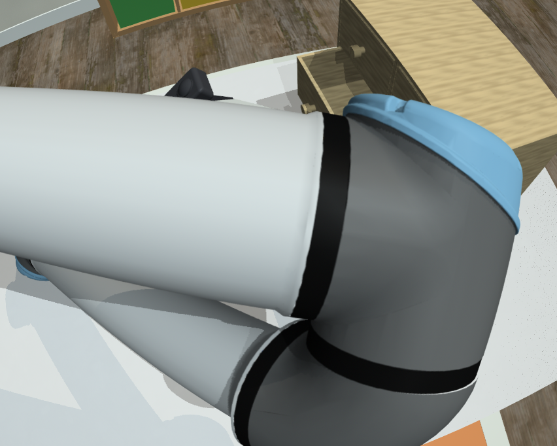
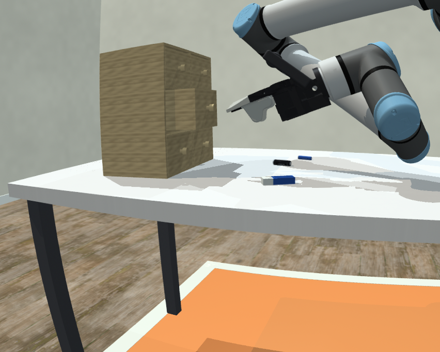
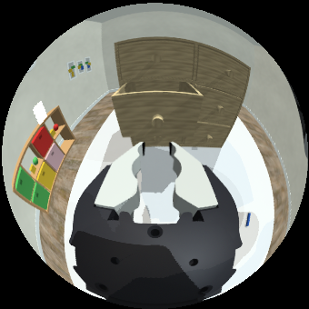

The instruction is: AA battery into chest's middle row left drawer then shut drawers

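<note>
The wooden chest [image 1: 455, 60] [image 2: 134, 113] [image 3: 156, 56] stands upright. Its left middle-row drawer [image 1: 304, 88] [image 2: 205, 99] [image 3: 136, 109] is pulled well out; the part of its inside that shows looks empty. The other drawers look shut. My gripper [image 2: 228, 110] [image 3: 156, 143] is slightly open with nothing between its fingertips, just in front of and a little below the pulled drawer's knob [image 2: 210, 107] [image 3: 157, 120], not touching it. A black cylinder [image 2: 281, 162], probably the AA battery, lies on the table [image 2: 220, 198]. A thinner blue cylinder [image 2: 304, 157] [image 3: 248, 219] lies beyond it.
A blue and white block [image 2: 278, 180] lies on the table nearer the exterior camera than the cylinders. The arm [image 1: 408, 241] [image 2: 377, 77] hides much of the table in the top view. A shelf with coloured doors [image 1: 144, 14] [image 3: 43, 168] stands on the floor beyond the table.
</note>
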### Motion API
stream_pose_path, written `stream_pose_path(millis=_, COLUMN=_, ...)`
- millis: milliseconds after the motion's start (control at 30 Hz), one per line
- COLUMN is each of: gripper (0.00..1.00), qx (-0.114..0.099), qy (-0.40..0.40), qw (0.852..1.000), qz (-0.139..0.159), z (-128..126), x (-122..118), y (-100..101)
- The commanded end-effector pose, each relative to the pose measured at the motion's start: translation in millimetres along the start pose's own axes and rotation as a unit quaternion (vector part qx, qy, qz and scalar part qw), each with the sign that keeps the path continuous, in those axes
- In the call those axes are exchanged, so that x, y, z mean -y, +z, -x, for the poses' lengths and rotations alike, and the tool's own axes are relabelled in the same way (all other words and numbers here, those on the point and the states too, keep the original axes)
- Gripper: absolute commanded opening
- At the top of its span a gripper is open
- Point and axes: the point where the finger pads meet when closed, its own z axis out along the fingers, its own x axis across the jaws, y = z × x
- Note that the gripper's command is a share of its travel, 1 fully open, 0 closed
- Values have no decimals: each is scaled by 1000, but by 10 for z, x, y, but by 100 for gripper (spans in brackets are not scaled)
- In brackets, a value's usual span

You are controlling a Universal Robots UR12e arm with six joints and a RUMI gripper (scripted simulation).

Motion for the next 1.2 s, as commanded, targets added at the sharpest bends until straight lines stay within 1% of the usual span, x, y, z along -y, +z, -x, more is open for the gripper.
stream_pose_path(millis=0, gripper=20, qx=0, qy=0, qw=1000, qz=-3, z=0, x=-2, y=-74)
stream_pose_path(millis=167, gripper=20, qx=0, qy=-1, qw=1000, qz=-5, z=-3, x=11, y=-67)
stream_pose_path(millis=300, gripper=20, qx=1, qy=0, qw=1000, qz=-3, z=1, x=1, y=-109)
stream_pose_path(millis=433, gripper=20, qx=0, qy=0, qw=1000, qz=-3, z=-1, x=2, y=-196)
stream_pose_path(millis=633, gripper=20, qx=0, qy=0, qw=1000, qz=-3, z=-1, x=8, y=-389)
stream_pose_path(millis=700, gripper=20, qx=0, qy=0, qw=1000, qz=-3, z=-1, x=8, y=-389)
stream_pose_path(millis=900, gripper=20, qx=0, qy=0, qw=1000, qz=-3, z=-1, x=13, y=-551)
stream_pose_path(millis=1033, gripper=20, qx=0, qy=0, qw=1000, qz=-3, z=-1, x=14, y=-601)
stream_pose_path(millis=1167, gripper=20, qx=0, qy=0, qw=1000, qz=-3, z=-1, x=15, y=-611)
